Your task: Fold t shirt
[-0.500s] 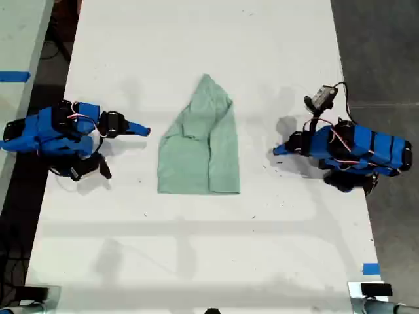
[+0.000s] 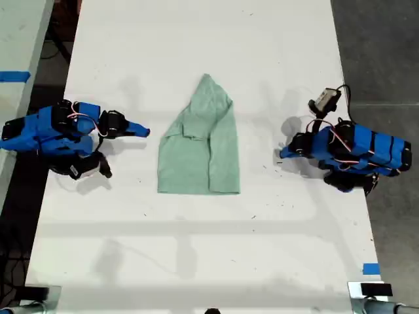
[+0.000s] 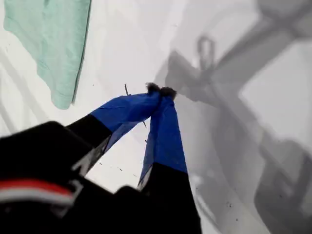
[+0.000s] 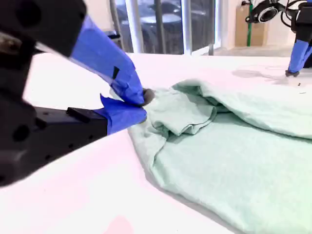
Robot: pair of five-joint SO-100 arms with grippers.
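Observation:
The pale mint-green t shirt (image 2: pixel 200 154) lies folded lengthwise in the middle of the white table (image 2: pixel 196 261), its pointed end toward the far edge. My first gripper (image 2: pixel 283 154) rests low at the exterior view's right, shut on nothing, a hand's width from the shirt's edge; its closed tips (image 3: pixel 161 91) point past a corner of the t shirt (image 3: pixel 48 39). At the exterior view's left my second gripper (image 2: pixel 145 131) is also shut and empty. Its tips (image 4: pixel 144 105) sit just short of the t shirt (image 4: pixel 234 146), beside a bunched fold.
Dark floor runs along the table's edge at the exterior view's right, with a blue tape mark (image 2: pixel 370 269) near the front corner. Another pale surface with blue tape (image 2: pixel 13 76) stands at the exterior view's left. A small camera (image 2: pixel 325 98) sticks up from the first arm.
My first gripper has drawn back slightly from the shirt, toward the exterior view's right. The second arm and the shirt have hardly moved.

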